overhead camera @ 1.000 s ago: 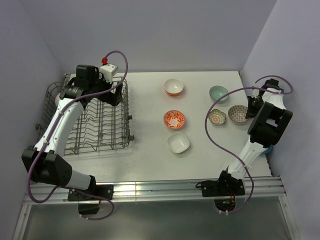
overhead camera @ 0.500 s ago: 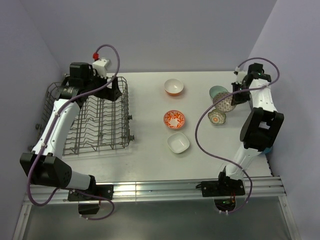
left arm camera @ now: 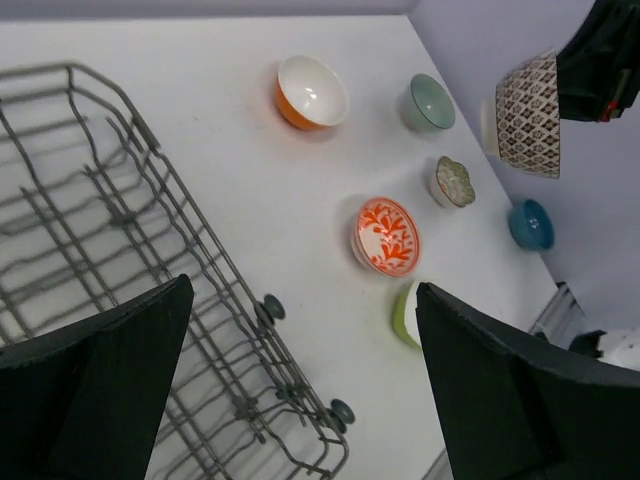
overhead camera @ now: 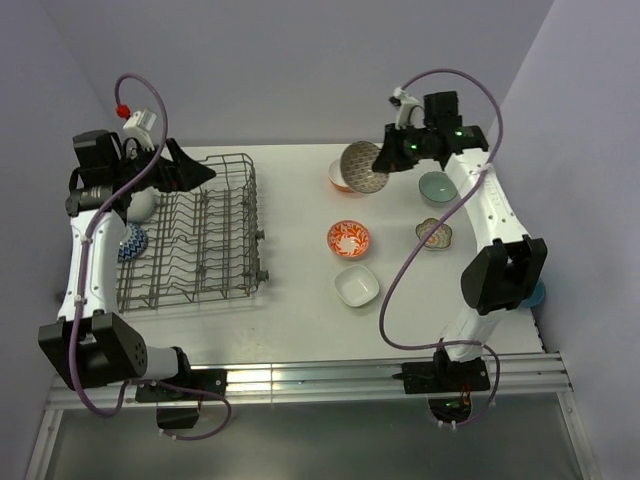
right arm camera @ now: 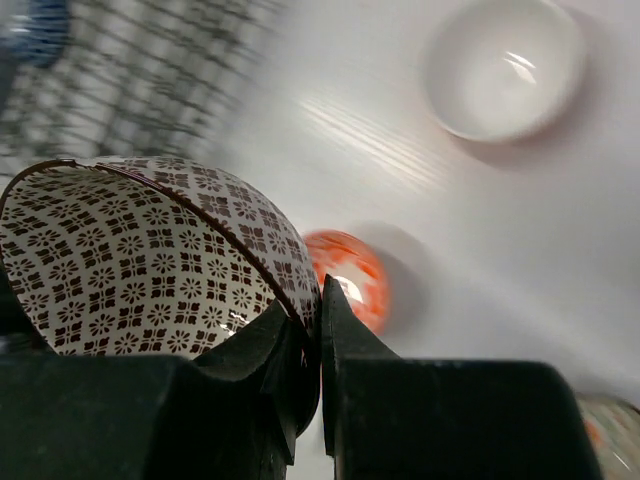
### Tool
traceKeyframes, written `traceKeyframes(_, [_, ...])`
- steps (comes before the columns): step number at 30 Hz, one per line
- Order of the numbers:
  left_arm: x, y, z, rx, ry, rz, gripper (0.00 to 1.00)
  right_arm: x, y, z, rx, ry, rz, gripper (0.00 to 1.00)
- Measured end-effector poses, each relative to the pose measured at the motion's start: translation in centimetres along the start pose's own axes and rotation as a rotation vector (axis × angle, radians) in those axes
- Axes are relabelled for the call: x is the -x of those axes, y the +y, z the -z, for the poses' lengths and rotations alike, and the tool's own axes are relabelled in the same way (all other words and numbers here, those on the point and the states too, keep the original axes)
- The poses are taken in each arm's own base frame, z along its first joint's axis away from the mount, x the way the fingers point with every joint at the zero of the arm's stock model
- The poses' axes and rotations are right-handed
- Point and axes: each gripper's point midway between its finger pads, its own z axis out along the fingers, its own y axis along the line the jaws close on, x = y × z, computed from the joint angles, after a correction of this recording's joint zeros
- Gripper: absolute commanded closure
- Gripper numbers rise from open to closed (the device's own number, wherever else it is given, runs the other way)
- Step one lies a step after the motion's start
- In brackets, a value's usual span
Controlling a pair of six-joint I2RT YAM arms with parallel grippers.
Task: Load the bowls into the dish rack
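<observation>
My right gripper (overhead camera: 392, 158) is shut on the rim of a brown-patterned bowl (overhead camera: 362, 167) and holds it tilted in the air over the far middle; the same gripper (right arm camera: 320, 335) and bowl (right arm camera: 130, 260) show in the right wrist view. My left gripper (overhead camera: 192, 172) is open and empty above the far edge of the dish rack (overhead camera: 215, 250), also in the left wrist view (left arm camera: 300, 400). A white bowl (overhead camera: 141, 205) and a blue-patterned bowl (overhead camera: 132, 242) sit in the rack's left side. On the table lie orange (left arm camera: 312, 92), red-orange patterned (overhead camera: 348, 238), white square (overhead camera: 356, 286), pale green (overhead camera: 437, 186) and scalloped (overhead camera: 434, 233) bowls.
A small blue bowl (left arm camera: 529, 223) sits at the table's right edge beside the right arm. The rack's wheels (left arm camera: 268, 308) stick out on its right side. Purple cables loop from both arms. Walls close the table at the back and both sides.
My right gripper lifted the brown-patterned bowl from the right side and carried it up and left. My left arm swung left, uncovering the two bowls in the rack.
</observation>
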Motion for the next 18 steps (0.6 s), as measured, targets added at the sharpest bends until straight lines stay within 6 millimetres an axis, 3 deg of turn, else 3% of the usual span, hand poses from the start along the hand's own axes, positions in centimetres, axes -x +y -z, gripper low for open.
traceKeyframes(4, [-4.2, -1.0, -0.1, -0.076, -0.01, 0.185, 0.0, 1.6, 7.6, -3.5, 0.246, -0.036, -0.024, 1.0])
traceKeyframes(6, [-6.7, -1.5, -0.1, -0.104, -0.01, 0.296, 0.0, 2.0, 10.4, -5.1, 0.353, -0.05, -0.058, 1.0])
traceKeyframes(9, [-8.7, -2.2, -0.3, -0.134, -0.013, 0.4, 0.01, 1.8, 13.3, -7.2, 0.47, -0.035, -0.122, 1.0])
traceKeyframes(12, [-9.1, -3.4, -0.3, -0.173, -0.038, 0.439, 0.01, 0.9, 15.5, -9.1, 0.523, -0.001, -0.154, 1.0])
traceKeyframes(18, [-8.3, -7.1, -0.7, -0.261, -0.094, 0.455, 0.01, -1.8, 20.2, -10.6, 0.631, 0.075, -0.182, 1.0])
